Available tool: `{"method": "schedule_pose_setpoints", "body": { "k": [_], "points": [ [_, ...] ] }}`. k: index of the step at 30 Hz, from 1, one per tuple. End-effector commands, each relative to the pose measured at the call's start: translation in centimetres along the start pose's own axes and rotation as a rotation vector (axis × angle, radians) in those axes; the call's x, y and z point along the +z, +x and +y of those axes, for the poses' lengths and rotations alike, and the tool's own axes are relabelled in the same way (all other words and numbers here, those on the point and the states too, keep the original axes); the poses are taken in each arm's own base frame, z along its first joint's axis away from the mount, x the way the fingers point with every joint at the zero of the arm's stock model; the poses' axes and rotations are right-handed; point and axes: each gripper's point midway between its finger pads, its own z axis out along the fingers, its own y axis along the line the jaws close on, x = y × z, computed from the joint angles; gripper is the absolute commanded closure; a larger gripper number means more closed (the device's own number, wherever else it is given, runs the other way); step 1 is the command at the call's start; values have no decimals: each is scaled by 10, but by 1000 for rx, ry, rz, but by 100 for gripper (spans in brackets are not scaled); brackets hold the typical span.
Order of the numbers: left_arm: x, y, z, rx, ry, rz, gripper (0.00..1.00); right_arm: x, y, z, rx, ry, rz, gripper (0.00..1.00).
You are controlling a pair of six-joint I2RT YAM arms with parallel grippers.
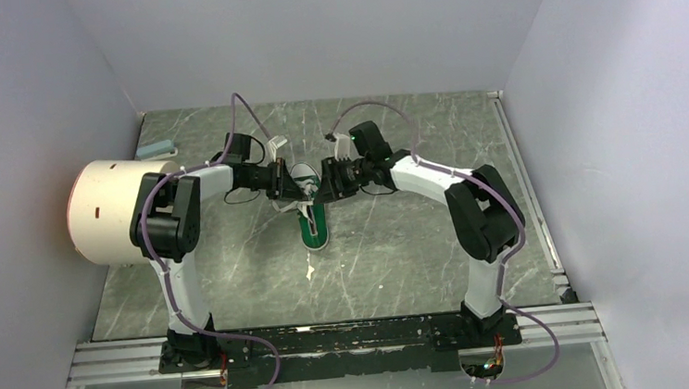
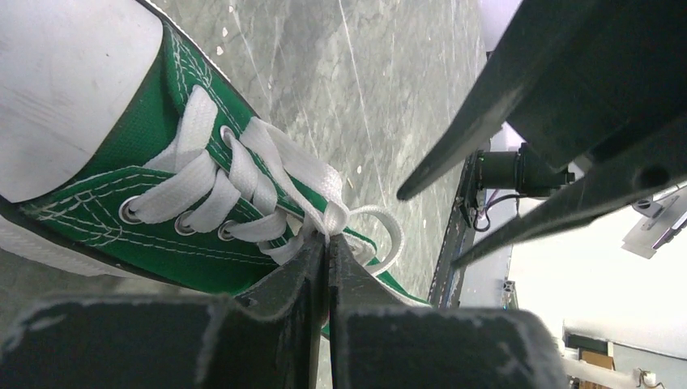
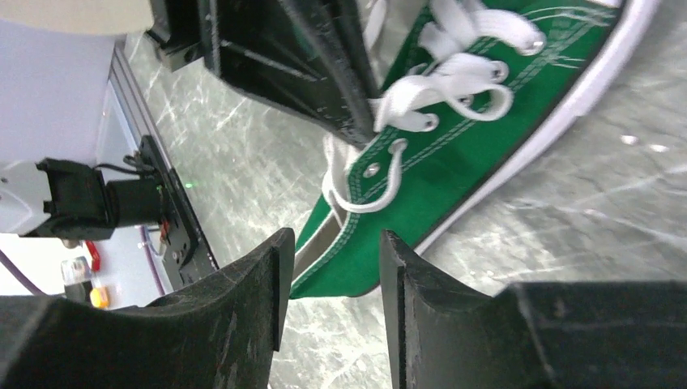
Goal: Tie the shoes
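Observation:
The green sneaker (image 1: 313,223) lies on the marble table between both arms, its white toe cap at the far end. My left gripper (image 1: 292,193) is at the shoe's lacing, and in the left wrist view it (image 2: 328,237) is shut on a strand of the white lace (image 2: 267,154) near the top eyelets. A loose lace loop (image 2: 389,239) hangs beside it. My right gripper (image 1: 322,191) faces it from the right. In the right wrist view it (image 3: 330,243) is open and empty, just short of the shoe's (image 3: 454,154) heel opening, with a lace loop (image 3: 381,190) ahead of it.
A large white cylinder (image 1: 114,211) stands at the left wall. A small light-blue object (image 1: 155,149) lies at the far left corner. A white scrap (image 1: 310,271) lies on the table in front of the shoe. An aluminium rail (image 1: 334,339) runs along the near edge.

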Motion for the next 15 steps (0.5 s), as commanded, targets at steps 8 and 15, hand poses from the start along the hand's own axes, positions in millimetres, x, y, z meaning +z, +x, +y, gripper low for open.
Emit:
{"method": "schedule_pose_setpoints", "body": {
  "k": [8,15],
  "points": [
    [3,2,0,8,1,14,91,26,15,41,-60,-16,-45,59],
    [3,4,0,5,7,17,91,34,6,29,-54,40,-75,65]
  ]
}}
